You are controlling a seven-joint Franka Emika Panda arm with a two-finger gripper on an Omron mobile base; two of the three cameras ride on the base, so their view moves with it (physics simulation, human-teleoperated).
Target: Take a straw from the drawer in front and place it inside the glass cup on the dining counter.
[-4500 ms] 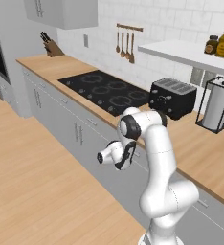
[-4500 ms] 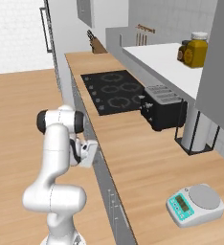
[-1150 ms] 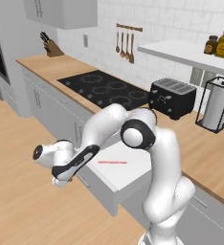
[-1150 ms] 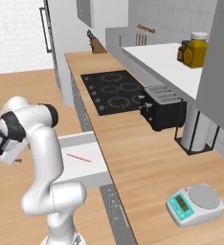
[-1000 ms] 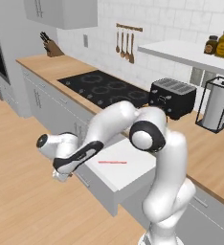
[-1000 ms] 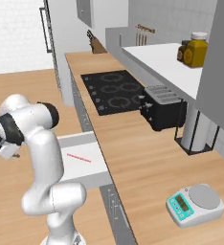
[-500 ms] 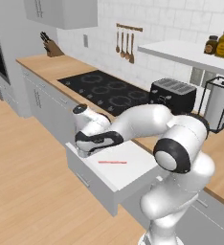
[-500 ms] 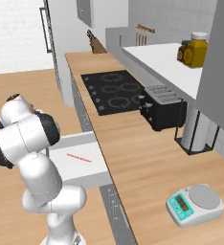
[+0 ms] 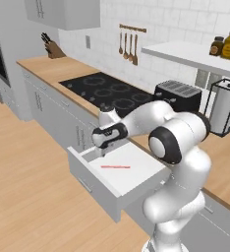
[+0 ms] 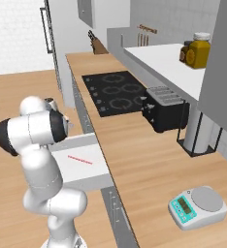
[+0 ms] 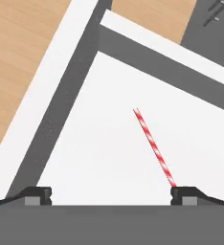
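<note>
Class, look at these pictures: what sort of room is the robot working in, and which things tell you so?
A home kitchen, rendered: a black cooktop set into a wood counter, a toaster beside it, and a knife block by the tiled wall.

Nothing to read from where I stand

I find no word, brand, number or sign anywhere — the jars (image 9: 228, 44) on the shelf have labels too small and blurred for me to make out, and the little scale (image 10: 198, 205) on the surface has a display whose face stays unreadable to me — no digits come through.
</note>
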